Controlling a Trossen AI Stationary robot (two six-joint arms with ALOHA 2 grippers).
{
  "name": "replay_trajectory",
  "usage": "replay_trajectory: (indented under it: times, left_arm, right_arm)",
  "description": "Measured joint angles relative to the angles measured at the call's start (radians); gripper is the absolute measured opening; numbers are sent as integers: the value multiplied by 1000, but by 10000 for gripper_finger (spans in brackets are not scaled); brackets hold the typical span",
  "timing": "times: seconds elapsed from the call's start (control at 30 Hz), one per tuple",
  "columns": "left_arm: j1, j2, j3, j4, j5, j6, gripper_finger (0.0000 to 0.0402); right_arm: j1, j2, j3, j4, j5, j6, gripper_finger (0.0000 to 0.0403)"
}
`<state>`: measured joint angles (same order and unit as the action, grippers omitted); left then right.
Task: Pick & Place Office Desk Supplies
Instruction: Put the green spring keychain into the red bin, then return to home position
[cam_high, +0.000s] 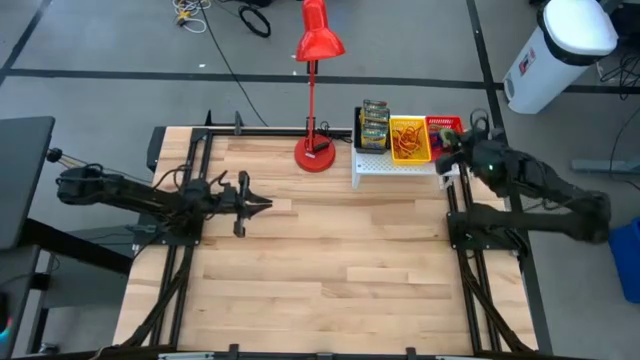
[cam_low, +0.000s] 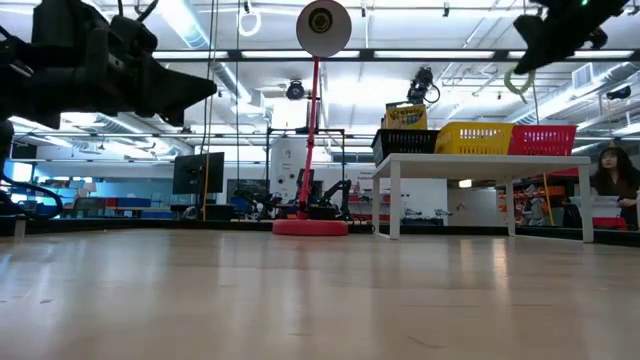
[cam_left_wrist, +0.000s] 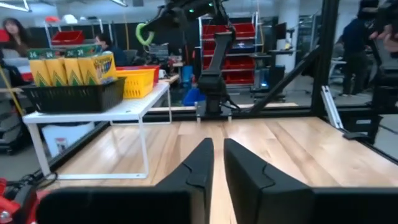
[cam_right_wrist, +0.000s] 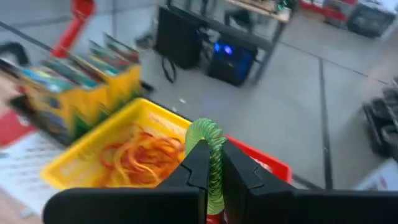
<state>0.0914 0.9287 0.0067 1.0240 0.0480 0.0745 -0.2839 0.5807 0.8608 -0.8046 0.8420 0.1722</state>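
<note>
Landmark: small white shelf table (cam_high: 400, 166) at the far edge of the wooden tabletop (cam_high: 340, 270), beside the tall red desk lamp (cam_high: 316, 90).
Bins on the shelf: black mesh bin (cam_high: 372, 127) of yellow-and-green crayon boxes (cam_left_wrist: 69, 67); yellow mesh bin (cam_high: 409, 139) with a tangle of orange and tan rubber-band loops (cam_right_wrist: 146, 152); red mesh bin (cam_high: 441, 127) (contents hidden).
Right gripper (cam_right_wrist: 211, 165): above the shelf, over the yellow/red bin boundary; fingers clamped on a green rubber-band loop (cam_right_wrist: 214, 146).
Left gripper (cam_left_wrist: 214, 163): over the tabletop, well apart from the shelf; fingers nearly together, holding nothing.
Progress: judged late stage; no loose supplies visible on the tabletop.
Remaining: release the green loop into a bin (which one is unclear).
Legible writing: "24" on a crayon box; no brand readable.
</note>
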Motion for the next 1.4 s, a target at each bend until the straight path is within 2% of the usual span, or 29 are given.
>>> replay_trajectory:
  times: [0.2, 0.37, 0.5, 0.67, 0.93, 1.03, 1.1, 1.17, 1.23, 1.3, 1.4]
  left_arm:
    - [103, -14, 0, 2, 138, -30, 14]
    - [176, -79, 0, -20, 220, -36, 6]
    - [224, -152, 0, -89, 241, -41, 13]
    - [274, -248, 0, -226, 295, -52, 10]
    - [324, -420, 0, -316, 330, -66, 11]
    - [340, -488, 0, -376, 329, -64, 11]
    - [350, -532, 0, -435, 327, -58, 11]
    - [361, -576, 0, -493, 327, -57, 11]
    - [370, -621, 0, -542, 327, -56, 11]
    - [377, -669, 0, -580, 328, -52, 11]
    - [390, -747, 0, -627, 330, -50, 11]
  right_arm:
    - [-315, 117, 0, 2, -213, -78, 20]
    - [-467, 263, 0, 71, -313, -98, 33]
    - [-505, 343, 0, 117, -324, -89, 49]
    - [-502, 372, 0, 111, -258, -73, 74]
    - [-502, 346, 73, 27, -251, -23, 188]
    - [-501, 323, 107, -6, -281, -51, 230]
    - [-501, 297, 116, -16, -312, -71, 244]
    - [-501, 257, 116, -17, -369, -96, 240]
    - [-501, 205, 108, 0, -467, -128, 214]
    - [-501, 145, 87, 24, -572, -150, 169]
    - [-501, 39, 31, 117, -736, -186, 75]
